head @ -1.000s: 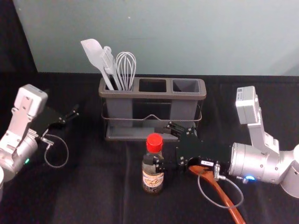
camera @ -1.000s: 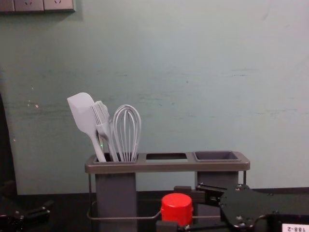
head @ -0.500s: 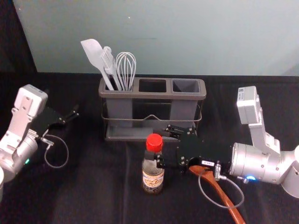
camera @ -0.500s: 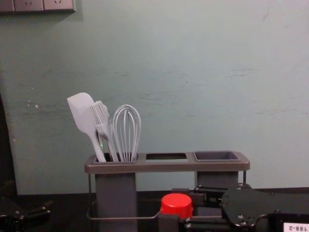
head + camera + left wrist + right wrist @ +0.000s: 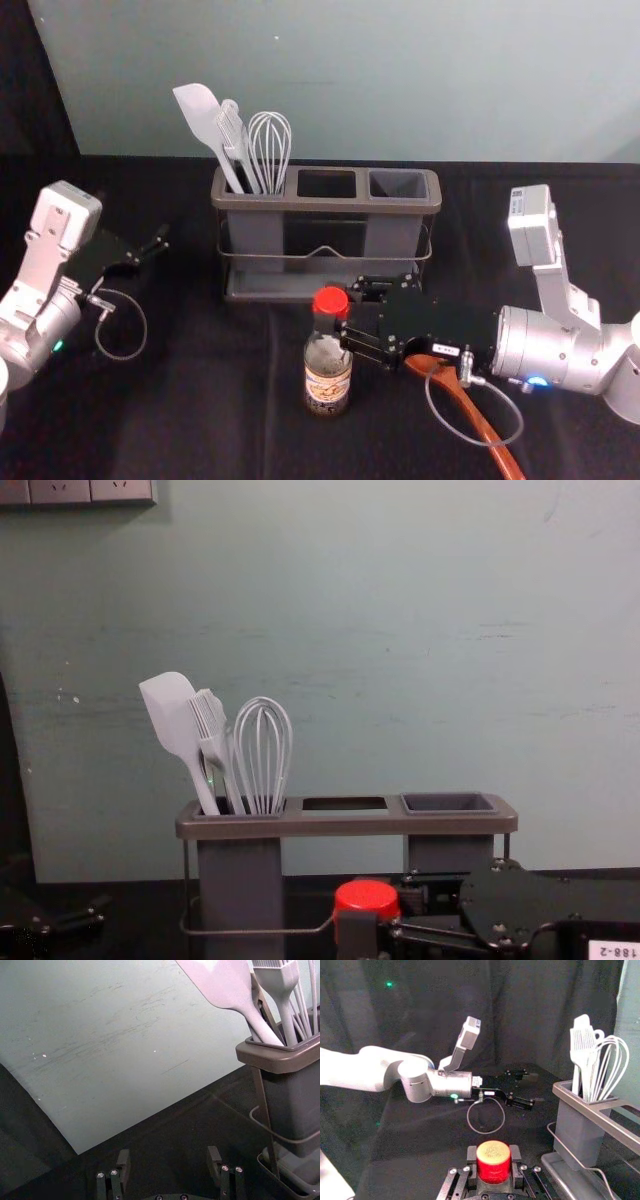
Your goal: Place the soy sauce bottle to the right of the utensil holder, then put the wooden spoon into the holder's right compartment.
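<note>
The soy sauce bottle (image 5: 327, 375) stands upright in front of the utensil holder (image 5: 300, 203). My right gripper (image 5: 342, 314) reaches in from the right at its neck. In the right wrist view, the pads of my right gripper (image 5: 493, 1156) press both sides just under the red cap (image 5: 493, 1161). The wooden spoon (image 5: 478, 421) lies on the table, its head partly hidden beneath the right gripper. My left gripper (image 5: 155, 250) is parked at the left; in the left wrist view the left gripper (image 5: 169, 1160) is open and empty.
A white spatula (image 5: 201, 112), a brush and a whisk (image 5: 270, 145) stand in the holder's left compartment. The middle opening and right compartment (image 5: 398, 184) hold nothing visible. A cable loops from the right wrist over the spoon. A wall rises behind the table.
The right gripper's fingers have come together from a wide spread onto the bottle's neck. The bottle, spoon, holder and left arm have stayed in place.
</note>
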{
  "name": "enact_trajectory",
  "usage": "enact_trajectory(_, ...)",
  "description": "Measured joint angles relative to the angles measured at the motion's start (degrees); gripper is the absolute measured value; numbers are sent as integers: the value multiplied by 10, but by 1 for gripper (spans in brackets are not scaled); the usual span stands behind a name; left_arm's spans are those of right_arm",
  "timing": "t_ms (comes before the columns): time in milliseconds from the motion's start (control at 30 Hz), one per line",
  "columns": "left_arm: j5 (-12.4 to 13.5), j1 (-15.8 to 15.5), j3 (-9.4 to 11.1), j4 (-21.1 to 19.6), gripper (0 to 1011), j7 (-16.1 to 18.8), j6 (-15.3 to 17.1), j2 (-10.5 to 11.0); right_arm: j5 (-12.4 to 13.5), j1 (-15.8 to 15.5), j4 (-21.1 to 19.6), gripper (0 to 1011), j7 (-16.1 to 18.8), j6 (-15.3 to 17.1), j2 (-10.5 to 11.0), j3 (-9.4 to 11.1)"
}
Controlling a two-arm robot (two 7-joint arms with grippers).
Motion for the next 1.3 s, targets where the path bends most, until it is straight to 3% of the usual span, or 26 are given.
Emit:
enact_trajectory(300,0,0,0,0,1005,0,0,0,3,-3,-7,378,-8,-2,5,3)
enact_trajectory(533,0,0,0,0,1005,0,0,0,15,-23,-36,378,-23,-1,30,23)
enact_trajectory(733,0,0,0,0,1005,0,0,0,31,-64,-70,378,-53,0,74,64)
enact_trajectory(833,0,0,0,0,1005,0,0,0,45,-93,-76,378,-70,-5,99,97)
enact_trajectory(1067,0,0,0,0,1005,0,0,0,61,-128,-65,378,-87,-24,124,154)
enact_trajectory(1300,0,0,0,0,1005,0,0,0,61,-134,-57,378,-88,-30,126,180)
